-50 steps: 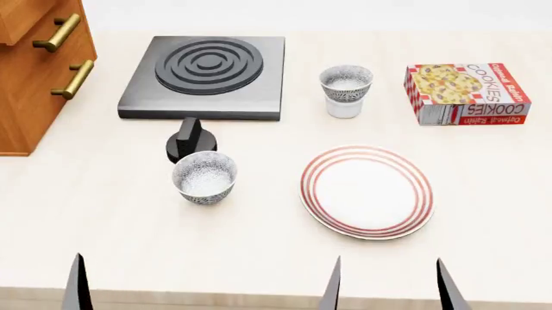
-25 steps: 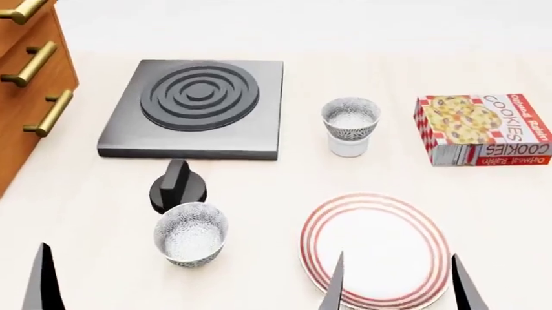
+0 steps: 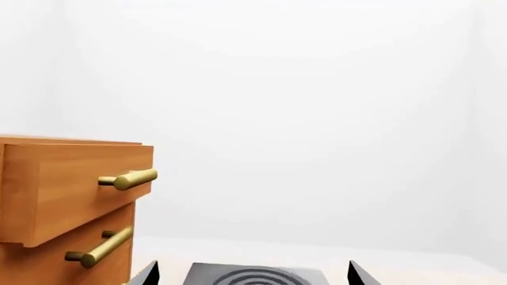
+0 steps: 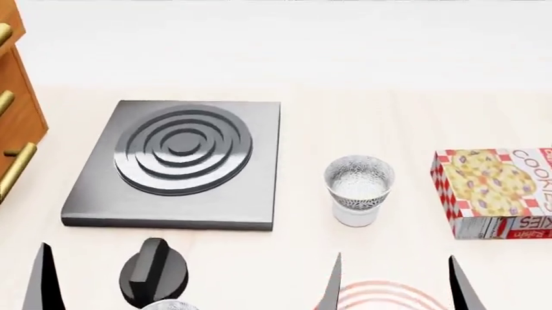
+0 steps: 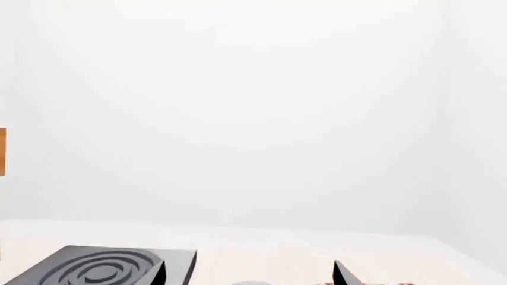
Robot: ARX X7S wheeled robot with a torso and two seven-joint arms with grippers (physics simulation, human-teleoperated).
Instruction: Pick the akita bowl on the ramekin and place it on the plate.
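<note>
Left wrist view: the left pincer (image 3: 252,274) shows only two dark fingertips set wide apart at the lower edge, holding nothing, with the wooden drawers (image 3: 67,202) at left. Head view: the akita bowl (image 4: 359,183) sits on the ramekin (image 4: 355,213) right of centre, the plate (image 4: 386,296) peeking in at the bottom edge. Right wrist view: the right pincer (image 5: 248,274) is wide and empty too; it should approach from above and grip the bowl's rim without tipping the ramekin.

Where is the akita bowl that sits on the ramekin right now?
In the head view, the akita bowl sits on the ramekin, right of the stove burner, left of the cookie box.
</note>
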